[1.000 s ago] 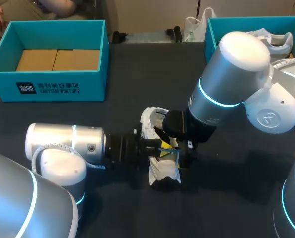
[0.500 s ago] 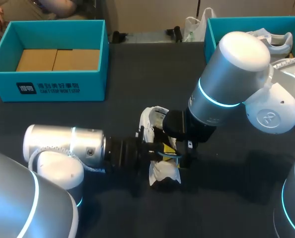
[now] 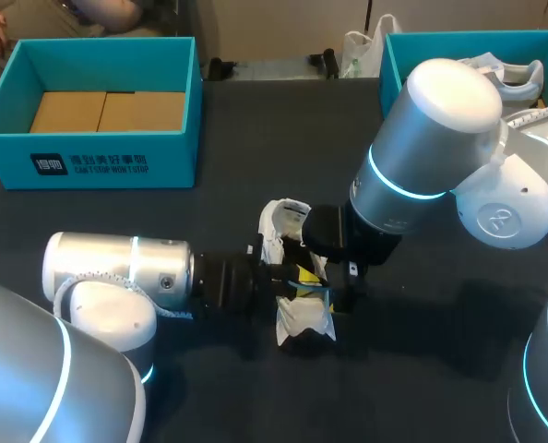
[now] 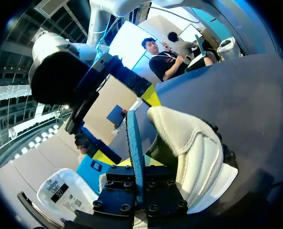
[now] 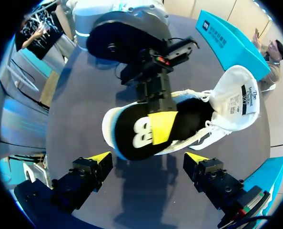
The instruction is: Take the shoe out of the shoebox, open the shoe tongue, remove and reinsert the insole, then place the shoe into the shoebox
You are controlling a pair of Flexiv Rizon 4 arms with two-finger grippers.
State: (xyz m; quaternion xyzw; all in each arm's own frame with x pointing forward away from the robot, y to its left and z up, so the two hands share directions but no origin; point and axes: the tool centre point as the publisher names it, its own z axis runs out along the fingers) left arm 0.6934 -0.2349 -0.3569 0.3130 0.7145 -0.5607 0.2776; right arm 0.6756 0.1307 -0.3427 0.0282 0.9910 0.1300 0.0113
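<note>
Gripping insole (left fingers), barely shifted

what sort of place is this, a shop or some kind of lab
Most likely a robot lab workbench, not a shop: two robot arms meet over a dark table, the left claw holding an insole by a white shoe, with a teal shoebox far left, another far right.
</note>
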